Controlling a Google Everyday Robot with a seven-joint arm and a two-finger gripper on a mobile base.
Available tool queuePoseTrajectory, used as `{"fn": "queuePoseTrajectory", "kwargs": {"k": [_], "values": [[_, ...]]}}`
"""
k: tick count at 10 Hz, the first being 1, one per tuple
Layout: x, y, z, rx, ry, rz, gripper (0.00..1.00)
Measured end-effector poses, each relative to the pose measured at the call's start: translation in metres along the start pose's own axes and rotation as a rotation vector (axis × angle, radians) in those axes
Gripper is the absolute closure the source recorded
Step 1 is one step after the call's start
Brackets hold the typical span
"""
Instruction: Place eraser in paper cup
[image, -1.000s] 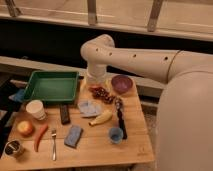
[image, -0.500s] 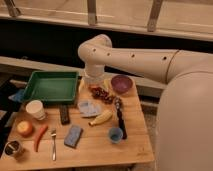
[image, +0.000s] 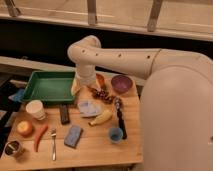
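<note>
The eraser (image: 64, 114), a small black bar, lies flat on the wooden table just in front of the green tray. The paper cup (image: 36, 109), short and cream-white, stands upright to the left of it, about one cup width away. My gripper (image: 76, 86) hangs under the cream arm's wrist at the tray's right edge. It is above and behind the eraser and touches neither the eraser nor the cup. Nothing shows in it.
A green tray (image: 47, 86) sits at the back left. A purple bowl (image: 121, 83), grapes (image: 102, 94), a banana (image: 101, 118), a black brush (image: 120, 117), a small blue cup (image: 115, 134), a blue-grey sponge (image: 73, 136), a fork (image: 53, 144), a red chili (image: 40, 137), an orange fruit (image: 25, 128) and a dark metallic cup (image: 13, 148) crowd the table.
The arm and my gripper have shifted a little to the left, toward the tray's right edge. The things on the table have not moved.
</note>
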Motion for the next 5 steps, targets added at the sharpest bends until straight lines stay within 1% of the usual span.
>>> {"fn": "queuePoseTrajectory", "kwargs": {"k": [1,2,3,4,5], "values": [[-0.003,0.015,0.008,-0.014,0.012,-0.015,0.2],[-0.004,0.035,0.019,-0.029,0.029,-0.037,0.2],[-0.002,0.062,0.031,-0.04,0.049,-0.073,0.2],[0.0,0.074,0.037,-0.043,0.06,-0.09,0.2],[0.002,0.095,0.05,-0.055,0.08,-0.117,0.2]]}}
